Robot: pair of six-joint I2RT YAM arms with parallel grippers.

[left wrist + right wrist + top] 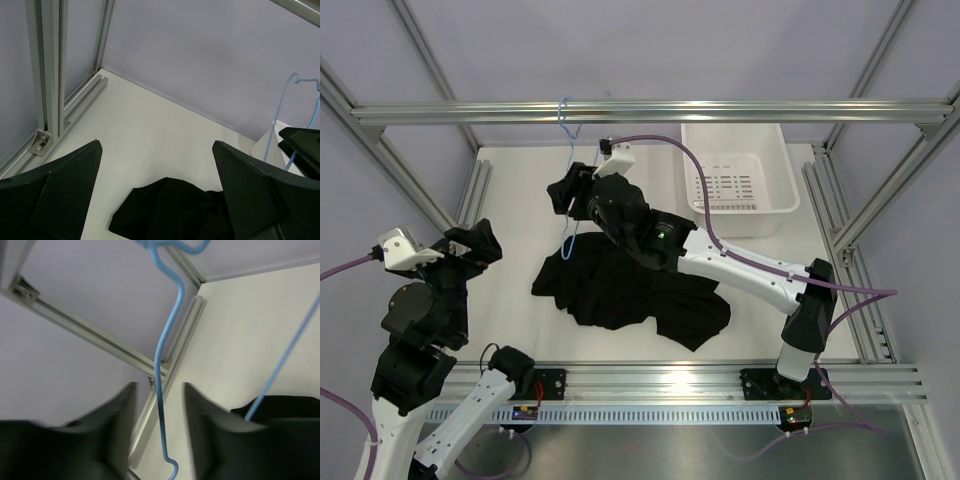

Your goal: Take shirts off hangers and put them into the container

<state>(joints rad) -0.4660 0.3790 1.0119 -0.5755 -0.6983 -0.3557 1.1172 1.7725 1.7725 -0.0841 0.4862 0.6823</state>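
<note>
The black shirt [620,290] lies crumpled on the table, off the hanger; its near edge shows in the left wrist view [170,210]. The light-blue hanger [569,165] hangs bare by its hook from the top rail. My right gripper [575,190] is at the hanger, open, and the wire [167,335] runs between its jaws without being clamped [160,387]. At the left of the table my left gripper [470,245] stands wide open, short of the shirt, with nothing between its fingers [157,145]. The white basket [732,127] stands at the back right with nothing in it.
An aluminium frame rail [650,108] crosses the back above the table and carries the hanger's hook. Frame posts and rails [50,75] line the left side. The right arm [740,265] stretches over the shirt's right part.
</note>
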